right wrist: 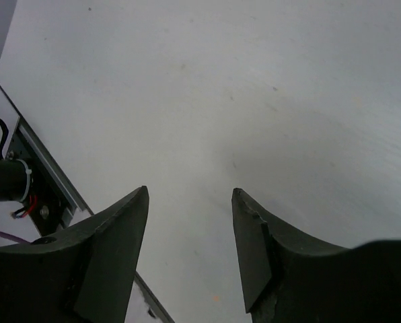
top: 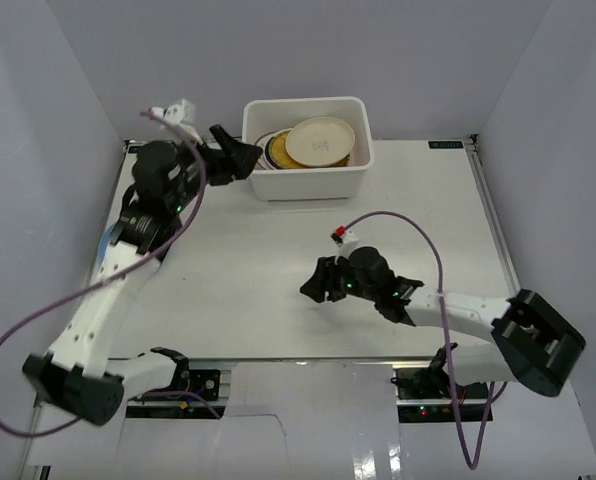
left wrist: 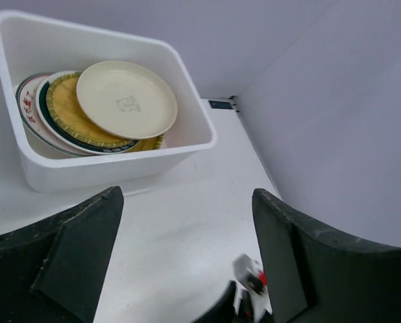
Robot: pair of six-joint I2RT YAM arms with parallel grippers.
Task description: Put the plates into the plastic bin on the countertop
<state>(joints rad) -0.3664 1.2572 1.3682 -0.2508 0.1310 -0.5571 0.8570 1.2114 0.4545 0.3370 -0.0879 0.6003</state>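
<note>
Currently: white worktop [top: 278,280] with thin dark edges, enclosed by pale grey panels [top: 58,90] on three sides.

Left arm [top: 108,290] reaches up the left side toward the far-left corner. Right arm [top: 458,312] lies low across the near right, pointing toward centre. A purple cable [top: 418,235] loops over it.

Plastic bin [top: 308,182]: white, rectangular, rounded corners, standing on the worktop at the far edge, centre, near the back panel.

Plates [left wrist: 66,128]: all visible ones but a blue one, on the worktop at the left and partly hidden by the left arm, are inside the bin, overlapped and leaning in a loose stack toward its left half. Cream plate [left wrist: 126,99] is uppermost, tilted, with a faint mark in its middle. Under it is a woven yellow disc [left wrist: 64,111], resting in a teal-rimmed plate [left wrist: 86,142]. A white plate with red markings [left wrist: 27,101] sits at the far left of the stack. The exact count cannot be told from these views.

Left gripper [top: 246,158]: high above the worktop, in front of the bin, aimed at it, jaws spread wide, holding nothing.

Right gripper [top: 318,285]: over bare worktop near the middle, well apart from the bin, jaws parted, holding nothing
</note>
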